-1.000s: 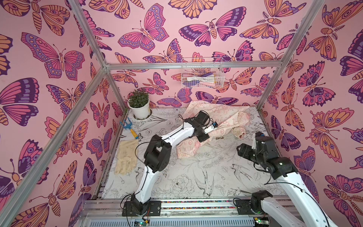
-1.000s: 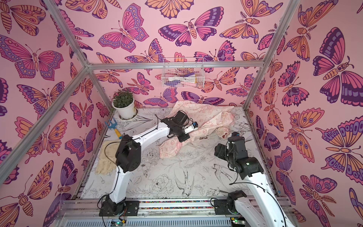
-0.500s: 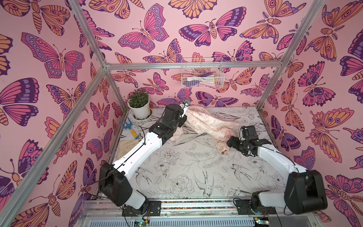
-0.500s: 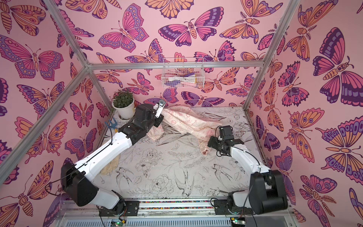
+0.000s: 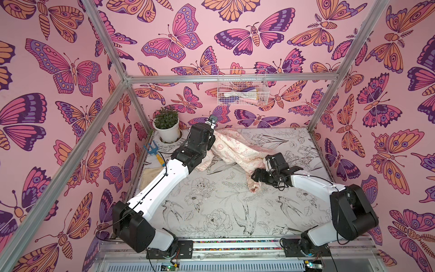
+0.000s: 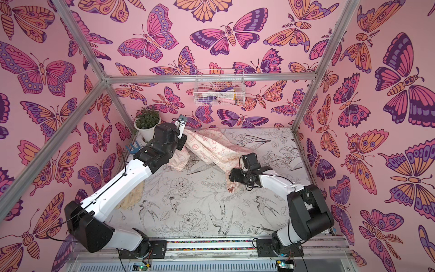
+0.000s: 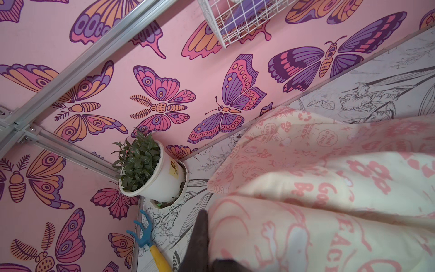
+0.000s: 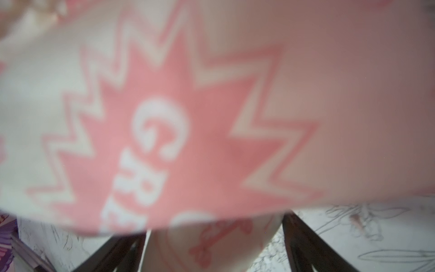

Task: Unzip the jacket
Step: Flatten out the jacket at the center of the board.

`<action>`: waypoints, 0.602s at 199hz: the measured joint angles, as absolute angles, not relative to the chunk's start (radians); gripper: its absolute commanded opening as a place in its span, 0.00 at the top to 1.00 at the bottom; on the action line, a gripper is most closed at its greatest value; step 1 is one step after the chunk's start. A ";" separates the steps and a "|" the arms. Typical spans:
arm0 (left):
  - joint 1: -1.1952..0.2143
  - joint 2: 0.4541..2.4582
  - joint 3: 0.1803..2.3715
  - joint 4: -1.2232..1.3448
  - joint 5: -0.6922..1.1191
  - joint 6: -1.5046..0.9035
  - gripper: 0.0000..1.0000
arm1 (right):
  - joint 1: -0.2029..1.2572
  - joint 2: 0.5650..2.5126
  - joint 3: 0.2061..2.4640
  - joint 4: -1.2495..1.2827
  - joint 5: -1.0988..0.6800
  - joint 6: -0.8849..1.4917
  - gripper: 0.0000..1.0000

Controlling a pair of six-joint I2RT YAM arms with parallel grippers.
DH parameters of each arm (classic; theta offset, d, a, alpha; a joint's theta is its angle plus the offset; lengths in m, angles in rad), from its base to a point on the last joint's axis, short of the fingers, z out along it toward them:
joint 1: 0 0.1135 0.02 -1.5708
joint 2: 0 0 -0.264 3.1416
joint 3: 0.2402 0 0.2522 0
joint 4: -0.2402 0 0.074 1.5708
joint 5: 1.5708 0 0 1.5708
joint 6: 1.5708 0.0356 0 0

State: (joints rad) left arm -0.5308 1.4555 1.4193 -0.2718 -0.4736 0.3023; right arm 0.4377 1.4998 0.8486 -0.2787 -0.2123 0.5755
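The jacket [image 5: 237, 150] [image 6: 211, 150], cream-pink with pink slogans and peace signs, stretches as a twisted band from the back left toward the middle right. My left gripper [image 5: 212, 141] [image 6: 184, 141] is shut on its back-left end and holds it raised off the table. In the left wrist view one dark finger [image 7: 200, 237] presses against the fabric [image 7: 306, 188]; the other is hidden. My right gripper [image 5: 255, 176] [image 6: 232, 176] [image 8: 211, 249] is open at the jacket's near end. Its fingers [image 8: 306, 245] stand wide apart with blurred fabric [image 8: 211, 94] between them. The zipper is not visible.
A potted plant [image 5: 167, 127] stands in the back-left corner, with a blue and yellow hand rake [image 5: 155, 154] in front of it. A cream glove [image 5: 150, 174] lies partly under my left arm. A white wire basket [image 5: 242, 90] hangs on the back wall.
My left arm stretched out and carried its end of the jacket up toward the back left. My right arm reached in to the jacket's near end and its jaws widened.
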 measured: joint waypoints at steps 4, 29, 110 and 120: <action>-0.530 1.459 1.423 -0.274 -0.474 0.300 1.00 | 0.452 1.497 0.848 -0.285 -0.205 0.580 0.10; -0.530 1.483 1.441 -0.292 -0.479 0.270 1.00 | 0.527 1.519 0.857 -0.324 -0.139 0.601 0.25; -0.352 1.647 1.847 -0.607 -0.583 0.091 1.00 | 0.194 1.287 1.056 -0.660 0.053 0.502 1.00; -0.304 1.634 1.879 -0.635 -0.578 0.058 1.00 | 0.054 1.177 1.136 -0.684 0.062 0.479 1.00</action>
